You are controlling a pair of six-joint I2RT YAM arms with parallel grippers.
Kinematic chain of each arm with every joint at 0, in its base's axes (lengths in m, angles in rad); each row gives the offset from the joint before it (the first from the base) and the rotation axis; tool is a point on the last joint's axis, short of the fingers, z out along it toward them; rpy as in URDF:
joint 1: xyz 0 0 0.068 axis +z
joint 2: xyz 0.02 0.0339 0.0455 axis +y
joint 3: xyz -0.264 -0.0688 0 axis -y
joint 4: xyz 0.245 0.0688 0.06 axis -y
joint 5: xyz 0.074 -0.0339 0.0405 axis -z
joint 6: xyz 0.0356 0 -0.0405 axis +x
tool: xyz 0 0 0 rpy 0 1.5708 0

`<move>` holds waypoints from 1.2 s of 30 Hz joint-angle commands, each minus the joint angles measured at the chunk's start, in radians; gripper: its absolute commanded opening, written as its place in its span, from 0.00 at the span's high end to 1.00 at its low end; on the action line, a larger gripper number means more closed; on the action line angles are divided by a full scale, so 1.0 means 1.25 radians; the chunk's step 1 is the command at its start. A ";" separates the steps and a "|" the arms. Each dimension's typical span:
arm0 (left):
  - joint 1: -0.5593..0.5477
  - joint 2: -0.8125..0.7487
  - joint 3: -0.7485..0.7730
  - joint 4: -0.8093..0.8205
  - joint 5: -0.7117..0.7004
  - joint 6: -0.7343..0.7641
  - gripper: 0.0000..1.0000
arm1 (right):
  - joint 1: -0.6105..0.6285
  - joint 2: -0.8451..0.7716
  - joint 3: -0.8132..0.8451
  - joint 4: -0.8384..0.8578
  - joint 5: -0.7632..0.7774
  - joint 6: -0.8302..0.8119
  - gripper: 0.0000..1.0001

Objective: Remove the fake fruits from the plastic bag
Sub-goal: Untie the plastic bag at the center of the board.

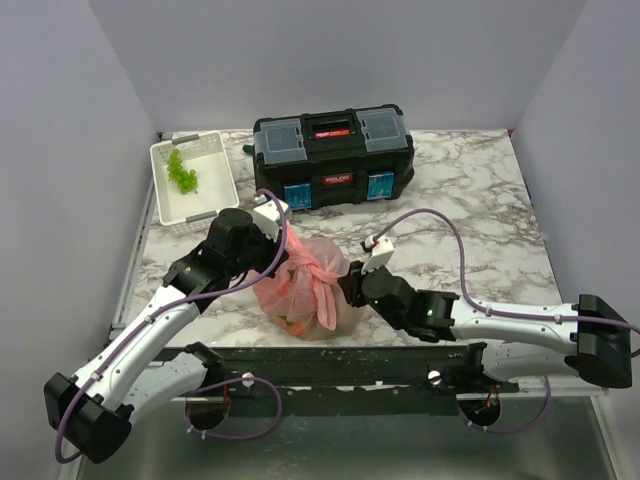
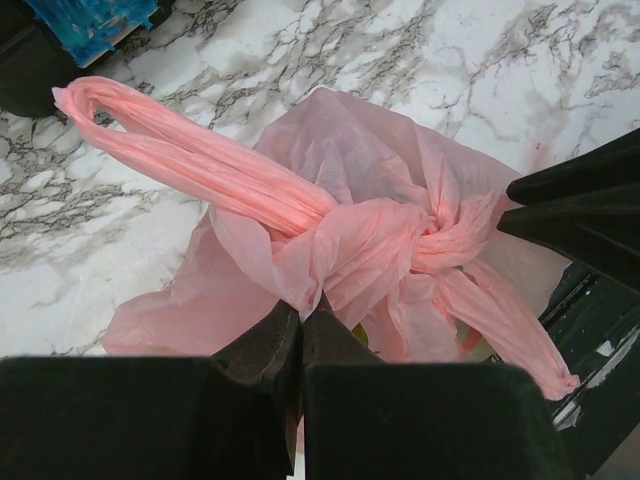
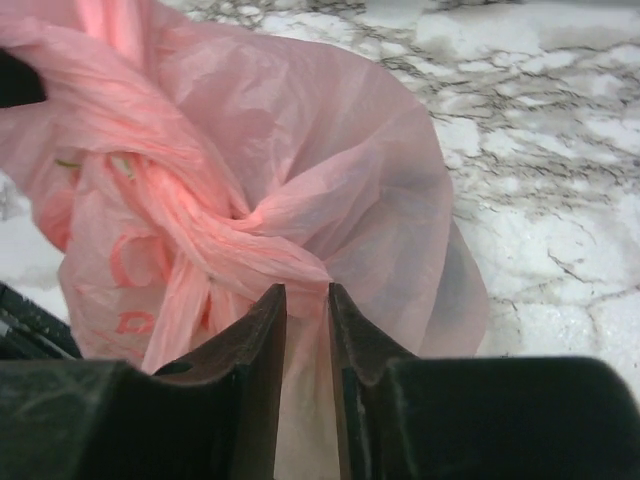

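Observation:
The pink plastic bag (image 1: 305, 285) sits near the table's front edge, its handles tied in a knot (image 2: 440, 235). One loop handle (image 2: 190, 150) stretches toward the toolbox. My left gripper (image 1: 281, 262) is shut on a fold of the bag (image 2: 300, 305) just left of the knot. My right gripper (image 1: 350, 286) is just right of the knot, holding nothing, jaws slightly apart and opening. The right gripper also shows in the left wrist view (image 2: 590, 210). The fake fruits are hidden inside the bag; only a few green and orange-red patches show through.
A black toolbox (image 1: 333, 155) stands behind the bag. A white slotted basket (image 1: 215, 190) at the back left holds a light green grape bunch (image 1: 182, 172). A black rail (image 1: 330, 365) runs along the table's front edge just below the bag.

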 commanded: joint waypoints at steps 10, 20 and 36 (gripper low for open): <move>0.005 0.007 0.014 0.022 0.047 0.000 1.00 | 0.002 0.146 0.184 0.000 -0.140 -0.214 0.57; 0.005 -0.004 0.011 0.023 0.039 0.001 1.00 | 0.003 0.234 0.239 -0.024 -0.079 -0.209 0.57; 0.009 0.015 0.017 0.022 0.057 -0.001 1.00 | 0.003 0.156 0.141 0.042 -0.055 -0.198 0.55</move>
